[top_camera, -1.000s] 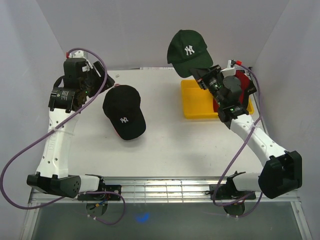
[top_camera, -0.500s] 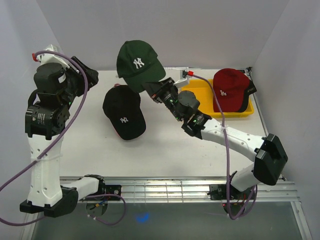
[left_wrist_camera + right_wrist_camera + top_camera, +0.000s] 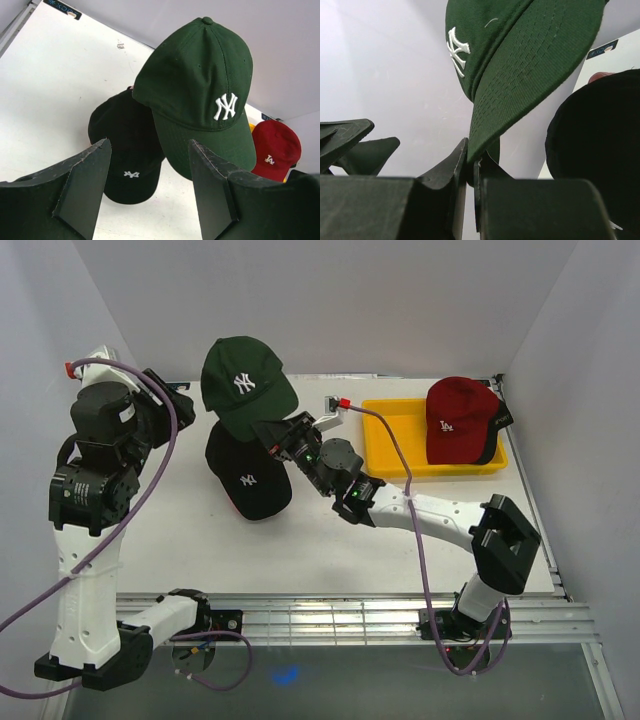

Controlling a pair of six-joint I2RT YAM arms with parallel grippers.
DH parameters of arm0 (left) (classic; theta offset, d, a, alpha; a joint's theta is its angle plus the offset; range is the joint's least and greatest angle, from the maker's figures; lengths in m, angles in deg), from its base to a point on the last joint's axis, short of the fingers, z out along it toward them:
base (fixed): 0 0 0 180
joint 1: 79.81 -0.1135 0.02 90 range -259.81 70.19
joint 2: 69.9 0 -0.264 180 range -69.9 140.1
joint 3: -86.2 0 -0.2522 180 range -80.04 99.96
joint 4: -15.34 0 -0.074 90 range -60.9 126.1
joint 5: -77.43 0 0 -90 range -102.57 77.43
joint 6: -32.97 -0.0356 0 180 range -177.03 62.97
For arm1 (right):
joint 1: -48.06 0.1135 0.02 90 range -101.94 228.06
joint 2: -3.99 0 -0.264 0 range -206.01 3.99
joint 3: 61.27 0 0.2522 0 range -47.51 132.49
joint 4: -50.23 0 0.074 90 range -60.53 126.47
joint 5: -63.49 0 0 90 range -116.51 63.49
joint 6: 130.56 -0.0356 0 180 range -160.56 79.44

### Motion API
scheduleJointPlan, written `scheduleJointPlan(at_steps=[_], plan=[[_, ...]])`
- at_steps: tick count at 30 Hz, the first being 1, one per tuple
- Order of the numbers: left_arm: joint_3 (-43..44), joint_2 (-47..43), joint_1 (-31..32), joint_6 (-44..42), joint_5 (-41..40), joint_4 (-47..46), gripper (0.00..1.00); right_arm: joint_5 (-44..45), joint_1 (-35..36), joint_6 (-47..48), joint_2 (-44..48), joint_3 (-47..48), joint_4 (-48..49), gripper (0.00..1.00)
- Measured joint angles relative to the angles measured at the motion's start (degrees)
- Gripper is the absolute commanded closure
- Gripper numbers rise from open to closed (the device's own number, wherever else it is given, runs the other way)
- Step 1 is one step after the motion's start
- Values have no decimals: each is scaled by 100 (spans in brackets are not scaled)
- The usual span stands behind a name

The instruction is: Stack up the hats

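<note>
Dark green cap [image 3: 240, 385] with white NY logo, lifted by its curved brim in the clamped right gripper [image 3: 471, 157], partly over the black cap [image 3: 248, 472] on the white table [image 3: 330, 550], back wall close behind, left gripper [image 3: 149, 150] wide with nothing in it just beside, red cap [image 3: 455, 420] on the yellow tray [image 3: 390, 430] well apart to the right.

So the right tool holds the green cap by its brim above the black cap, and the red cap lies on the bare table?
No: the red cap lies in the yellow tray, as the top external view shows. The right tool does hold the green cap by its brim above the black cap.
</note>
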State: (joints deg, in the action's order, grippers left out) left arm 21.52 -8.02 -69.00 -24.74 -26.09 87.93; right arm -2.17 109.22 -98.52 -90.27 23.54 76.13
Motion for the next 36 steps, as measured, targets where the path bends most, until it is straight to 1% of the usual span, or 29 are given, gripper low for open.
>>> scheduleJointPlan(at_steps=[6, 11, 20, 36], plan=[[-31, 2, 70, -39, -55, 2, 26, -11, 116, -13, -291, -66, 417, 92], [-72, 7, 105, -81, -92, 11, 26, -146, 177, -101, -560, -111, 470, 92], [-116, 9, 138, -103, -92, 7, 26, -37, 413, -214, -568, -876, 846, 92], [-378, 98, 177, -160, -94, -2, 26, 448, 732, -306, -398, -1655, 1478, 92]])
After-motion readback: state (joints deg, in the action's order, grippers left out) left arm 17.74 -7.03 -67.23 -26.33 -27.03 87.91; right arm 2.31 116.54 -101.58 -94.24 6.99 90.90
